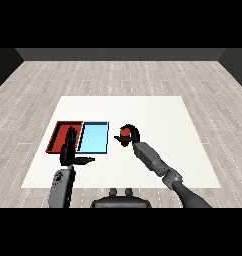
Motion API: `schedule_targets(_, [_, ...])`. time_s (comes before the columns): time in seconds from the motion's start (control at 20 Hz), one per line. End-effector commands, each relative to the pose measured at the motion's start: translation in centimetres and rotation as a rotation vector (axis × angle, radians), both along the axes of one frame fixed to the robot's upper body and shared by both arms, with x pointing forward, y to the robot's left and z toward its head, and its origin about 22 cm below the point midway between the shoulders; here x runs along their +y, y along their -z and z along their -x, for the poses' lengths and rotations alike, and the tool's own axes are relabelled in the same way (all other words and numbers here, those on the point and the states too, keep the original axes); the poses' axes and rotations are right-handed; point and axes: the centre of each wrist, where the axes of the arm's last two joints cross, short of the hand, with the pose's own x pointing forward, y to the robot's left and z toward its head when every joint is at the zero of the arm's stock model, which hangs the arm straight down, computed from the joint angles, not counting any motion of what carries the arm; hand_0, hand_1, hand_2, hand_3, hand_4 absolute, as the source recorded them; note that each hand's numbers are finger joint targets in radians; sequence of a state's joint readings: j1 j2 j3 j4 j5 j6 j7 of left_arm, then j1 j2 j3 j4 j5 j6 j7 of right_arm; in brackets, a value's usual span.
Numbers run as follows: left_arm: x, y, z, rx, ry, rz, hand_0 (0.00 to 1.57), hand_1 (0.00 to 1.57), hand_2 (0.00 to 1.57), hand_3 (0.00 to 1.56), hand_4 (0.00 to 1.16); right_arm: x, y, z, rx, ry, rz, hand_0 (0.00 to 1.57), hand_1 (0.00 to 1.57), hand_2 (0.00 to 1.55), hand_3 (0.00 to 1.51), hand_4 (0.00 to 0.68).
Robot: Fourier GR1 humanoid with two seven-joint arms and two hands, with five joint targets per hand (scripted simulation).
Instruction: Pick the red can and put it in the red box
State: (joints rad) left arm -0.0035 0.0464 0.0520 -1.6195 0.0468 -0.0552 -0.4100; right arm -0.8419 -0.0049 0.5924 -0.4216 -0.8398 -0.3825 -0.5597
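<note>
Red can (125, 134), small, right hand (133, 133) curled round

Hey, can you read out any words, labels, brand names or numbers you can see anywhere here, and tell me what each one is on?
None can be read.
Red can: mostly covered by the right hand; no label shows.
Red tray and light blue tray: plain, no markings.
Table: plain white, no text.

Red can (125, 134) sat right of the blue tray (94, 137), mostly wrapped by the right hand (133, 134); whether upright, couldn't tell. Red tray (58, 135) lay flat, touching the blue tray's left side, shallow, dark-rimmed.
</note>
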Motion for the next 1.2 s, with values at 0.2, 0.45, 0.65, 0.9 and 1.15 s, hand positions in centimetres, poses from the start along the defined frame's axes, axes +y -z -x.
schedule_targets(0.2, [-0.4,-0.3,-1.5,0.008,0.001,-0.011,0.0,0.0,0.0,0.0,0.0,0.9,-1.0,-0.2,0.019,0.009,0.002,1.57,1.57,1.49,1.43,0.581])
schedule_targets(0.45, [0.8,0.7,0.5,0.007,0.002,-0.003,0.0,0.0,0.0,0.0,0.0,0.2,-0.8,-0.4,-0.022,0.014,0.023,1.57,1.57,1.48,1.41,0.595])
schedule_targets(0.65, [0.4,-0.4,-2.6,-0.038,0.013,-0.008,0.0,0.0,0.0,0.0,0.0,0.0,-4.2,-2.2,-0.109,0.002,0.016,1.57,1.57,1.48,1.41,0.604])
schedule_targets(0.9, [-0.2,1.0,0.4,-0.017,0.013,-0.04,0.0,0.0,0.0,0.0,0.0,-1.8,-4.9,-2.1,-0.185,0.033,0.039,1.57,1.57,1.47,1.4,0.6])
schedule_targets(1.15, [-2.5,-0.1,-1.4,-0.001,0.093,-0.028,0.0,0.0,0.0,0.0,0.0,-2.8,-6.9,0.3,-0.271,0.053,0.036,1.57,1.57,1.47,1.4,0.612])
